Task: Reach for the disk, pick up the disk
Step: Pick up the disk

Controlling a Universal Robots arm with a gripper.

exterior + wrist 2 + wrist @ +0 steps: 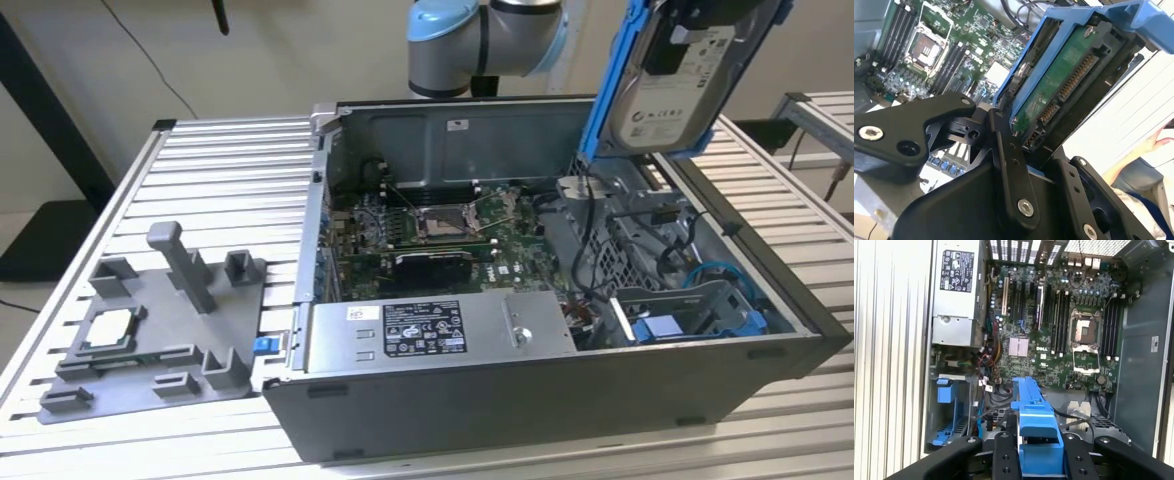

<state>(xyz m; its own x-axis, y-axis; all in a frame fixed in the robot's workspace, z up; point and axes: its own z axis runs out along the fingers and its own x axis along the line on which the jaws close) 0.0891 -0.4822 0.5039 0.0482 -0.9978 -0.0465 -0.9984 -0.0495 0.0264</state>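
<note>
The claw is pinched on the disk, a silver-grey drive with a white label in a bright blue frame, its green circuit board exposed in the second wrist view. It hangs upright, clear above the open computer case on the slatted surface.

From my seat, the disk runs off the 12 o'clock edge of the exterior view, so I cannot see its upper end. In the second wrist view the black gripper links cover the disk's near end, and the person's hand at 3 o'clock is cut by the edge. In the first wrist view the disk shows just its blue frame, with the gripper cropped at 6 o'clock.
</note>
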